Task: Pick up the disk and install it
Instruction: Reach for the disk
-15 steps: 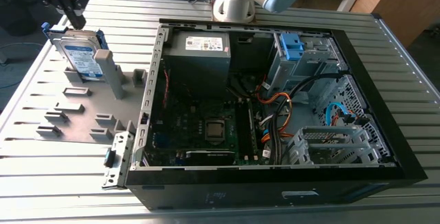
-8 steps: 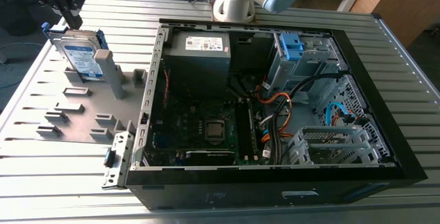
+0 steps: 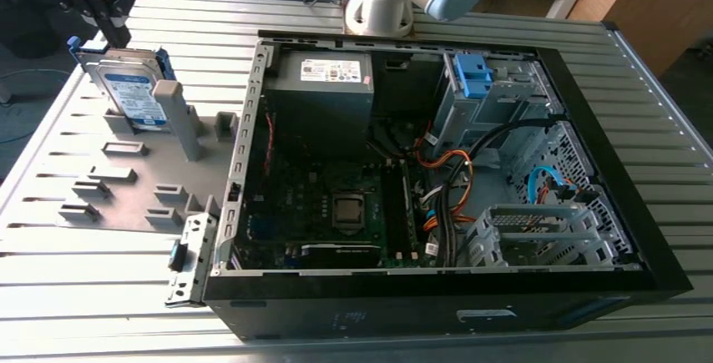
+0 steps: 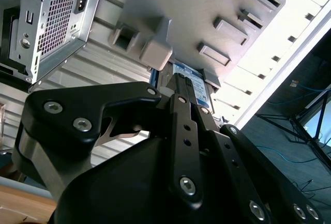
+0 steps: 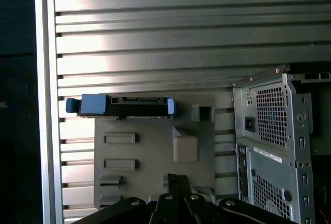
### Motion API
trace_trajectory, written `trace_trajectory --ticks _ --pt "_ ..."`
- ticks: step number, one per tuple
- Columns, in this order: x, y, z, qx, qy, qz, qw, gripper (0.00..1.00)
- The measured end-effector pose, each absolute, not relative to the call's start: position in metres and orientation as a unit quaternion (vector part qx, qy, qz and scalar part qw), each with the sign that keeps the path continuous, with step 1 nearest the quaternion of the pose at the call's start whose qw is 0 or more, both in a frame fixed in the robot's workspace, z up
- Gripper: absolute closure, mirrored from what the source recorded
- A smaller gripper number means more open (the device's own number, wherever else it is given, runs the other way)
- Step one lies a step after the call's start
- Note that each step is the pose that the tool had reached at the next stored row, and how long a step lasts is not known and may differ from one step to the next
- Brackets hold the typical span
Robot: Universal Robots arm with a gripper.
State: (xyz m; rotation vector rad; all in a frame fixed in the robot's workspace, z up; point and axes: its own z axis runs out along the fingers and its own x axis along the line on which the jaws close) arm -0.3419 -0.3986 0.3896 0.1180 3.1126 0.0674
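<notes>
My fingers (image 3: 110, 22) hang right over the disk (image 3: 128, 88) at ten o'clock in the exterior view. As far as I can judge the tips are drawn close together, pinching nothing. This is the pick-up step, approach phase I'd say: no contact, and the disk sits untouched in its holder.

In the first wrist view the disk (image 5: 121, 106) shows edge-on and off the line my fingers (image 5: 175, 188) point along. A grasp calls for centring over that top edge and spreading wider than the drive is thick, square to its flat faces.

The disk is a thin silver slab standing upright, with a white-and-blue label and blue plastic rails hugging its sides. It stands in a slot of the fixture plate (image 3: 67, 158), matte grey with small rectangular blocks and a rounded post (image 3: 167, 108) just beside it. The table (image 3: 100, 271) beneath is ribbed aluminium, bright and slatted.

At three o'clock of the plate lies the open computer case (image 3: 446, 317), black sheet metal. Its grey power supply (image 3: 323, 100) sits at eleven and a blue bracket (image 3: 472, 75) at one.
</notes>
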Motion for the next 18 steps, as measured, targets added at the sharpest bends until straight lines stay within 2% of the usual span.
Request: trace_trajectory --ticks 18 --pt "-0.3477 -0.3986 0.3850 0.038 0.999 0.022 0.013 0.89"
